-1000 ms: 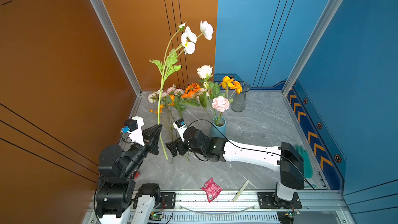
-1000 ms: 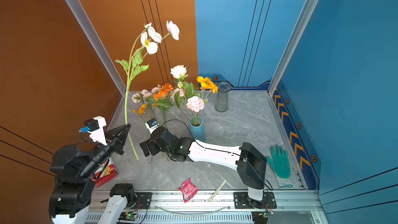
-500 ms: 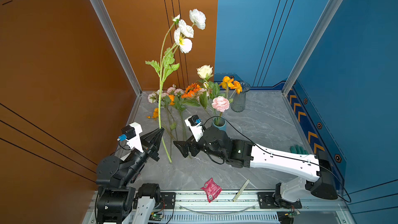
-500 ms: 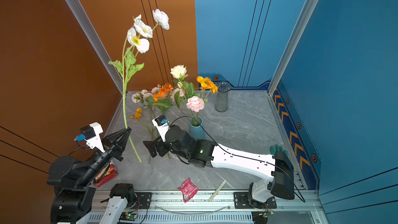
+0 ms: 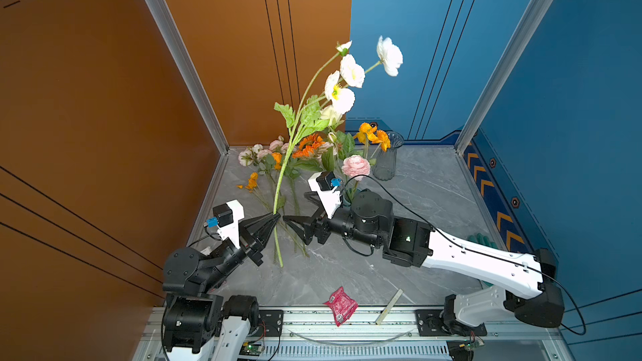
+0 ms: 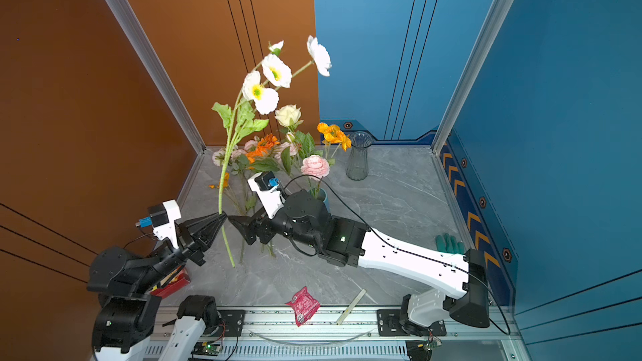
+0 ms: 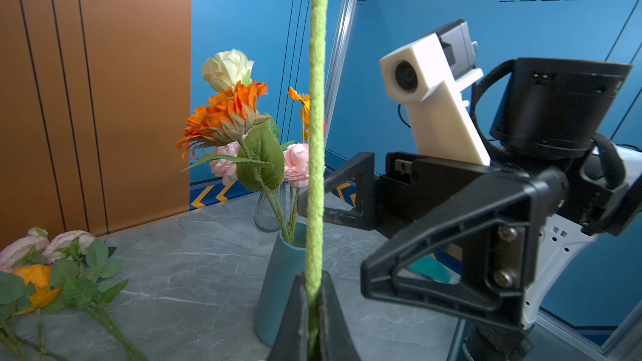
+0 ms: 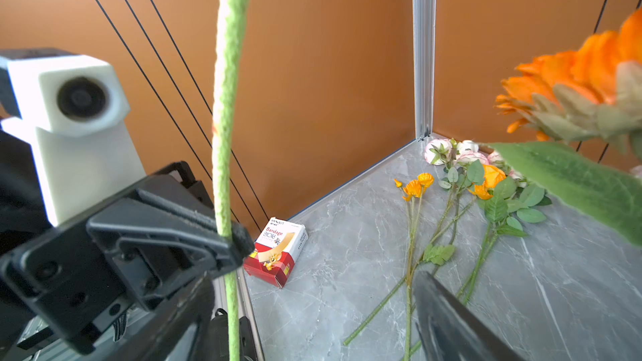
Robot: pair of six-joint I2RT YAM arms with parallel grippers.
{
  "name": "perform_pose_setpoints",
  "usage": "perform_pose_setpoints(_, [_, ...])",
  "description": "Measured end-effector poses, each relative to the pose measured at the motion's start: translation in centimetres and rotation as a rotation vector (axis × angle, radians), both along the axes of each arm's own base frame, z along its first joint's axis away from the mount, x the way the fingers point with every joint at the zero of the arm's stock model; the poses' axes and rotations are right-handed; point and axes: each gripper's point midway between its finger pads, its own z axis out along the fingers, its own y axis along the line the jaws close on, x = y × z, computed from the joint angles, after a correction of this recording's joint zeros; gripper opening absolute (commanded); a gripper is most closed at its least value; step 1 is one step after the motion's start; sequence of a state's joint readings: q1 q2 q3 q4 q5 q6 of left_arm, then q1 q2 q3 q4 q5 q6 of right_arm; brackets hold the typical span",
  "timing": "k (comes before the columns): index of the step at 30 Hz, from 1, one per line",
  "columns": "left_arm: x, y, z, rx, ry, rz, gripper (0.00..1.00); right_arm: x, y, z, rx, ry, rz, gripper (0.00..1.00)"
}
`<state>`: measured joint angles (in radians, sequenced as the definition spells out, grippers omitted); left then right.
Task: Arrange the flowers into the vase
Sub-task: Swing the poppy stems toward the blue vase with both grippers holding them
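Pinches the white-bloomed flower (image 5: 311,116) low on its stem in the left gripper (image 5: 274,218), blooms leaning rightward, just right of loose flowers (image 5: 264,163) lying by the orange wall (image 5: 139,98). Faces that stem with the right gripper (image 5: 294,207) spread wide, tips just short of it, teal vase (image 7: 274,279) close behind. Leaves bare table (image 5: 434,196) rightward around the glass vase (image 5: 386,161).

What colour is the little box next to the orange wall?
The bandage box is red and white, with a tan strip pictured on it. The right wrist view shows it best.
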<state>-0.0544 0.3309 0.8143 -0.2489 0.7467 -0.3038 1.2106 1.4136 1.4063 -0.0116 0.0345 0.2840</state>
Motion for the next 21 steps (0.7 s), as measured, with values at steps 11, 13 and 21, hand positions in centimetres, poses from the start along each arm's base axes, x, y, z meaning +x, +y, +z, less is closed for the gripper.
perform_pose_setpoints(11, [-0.2, -0.7, -0.7, 0.012, -0.003, -0.05, 0.0, -0.2, 2.3, 2.9, 0.081, -0.019, 0.075, 0.65])
perform_pose_setpoints(13, [-0.2, -0.8, -0.8, 0.013, -0.002, -0.055, 0.0, -0.1, 2.9, 2.8, 0.08, -0.016, 0.083, 0.56])
perform_pose_setpoints(21, [0.0, -0.8, -1.1, 0.021, -0.001, -0.052, 0.0, -0.4, 3.8, 2.6, 0.095, -0.001, 0.116, 0.14])
